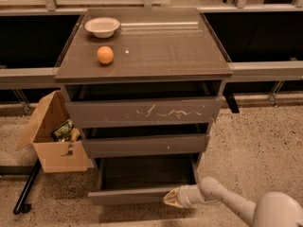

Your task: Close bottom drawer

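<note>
The bottom drawer (128, 196) of the grey-brown cabinet is pulled out, showing its shallow grey interior (147, 172). Its plain flat front runs along the lower edge of the view. My gripper (169, 198) comes in from the lower right on a white arm (222, 200). Its tip is at the right end of the drawer front, touching or almost touching it. Above it are the mid drawer front with a white speck (147, 145) and the wide scratched drawer front (144, 112), both slightly out.
An orange (105, 55) and a white bowl (102, 26) sit on the cabinet top (170, 46). An open cardboard box (52, 141) with items stands on the floor to the left, beside a black pole (26, 190). Speckled floor lies to the right.
</note>
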Robot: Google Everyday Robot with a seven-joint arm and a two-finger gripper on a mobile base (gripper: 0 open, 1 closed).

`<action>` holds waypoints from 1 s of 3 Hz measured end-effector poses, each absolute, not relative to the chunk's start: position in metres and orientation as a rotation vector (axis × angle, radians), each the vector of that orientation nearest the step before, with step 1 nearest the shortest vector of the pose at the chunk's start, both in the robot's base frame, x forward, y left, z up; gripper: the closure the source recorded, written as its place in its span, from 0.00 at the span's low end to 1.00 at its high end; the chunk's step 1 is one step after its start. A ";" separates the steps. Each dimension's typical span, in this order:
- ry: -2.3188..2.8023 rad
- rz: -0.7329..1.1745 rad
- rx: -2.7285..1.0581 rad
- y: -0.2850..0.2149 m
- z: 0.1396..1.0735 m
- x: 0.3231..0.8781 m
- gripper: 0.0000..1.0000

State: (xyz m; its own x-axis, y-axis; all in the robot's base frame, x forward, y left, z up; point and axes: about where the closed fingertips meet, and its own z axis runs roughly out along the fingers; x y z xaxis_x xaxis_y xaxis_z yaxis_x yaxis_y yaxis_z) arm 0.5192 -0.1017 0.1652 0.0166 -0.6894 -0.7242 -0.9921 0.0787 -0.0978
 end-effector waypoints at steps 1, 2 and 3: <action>1.737 0.597 -1.652 -0.104 0.164 0.529 0.94; 1.733 0.589 -1.628 -0.106 0.160 0.548 0.91; 1.726 0.587 -1.622 -0.105 0.159 0.555 0.68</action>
State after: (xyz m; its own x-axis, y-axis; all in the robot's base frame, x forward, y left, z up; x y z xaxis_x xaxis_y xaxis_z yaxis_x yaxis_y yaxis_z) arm 0.5551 -0.1055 0.1587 0.0156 -0.6739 -0.7386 -0.9845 0.1189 -0.1293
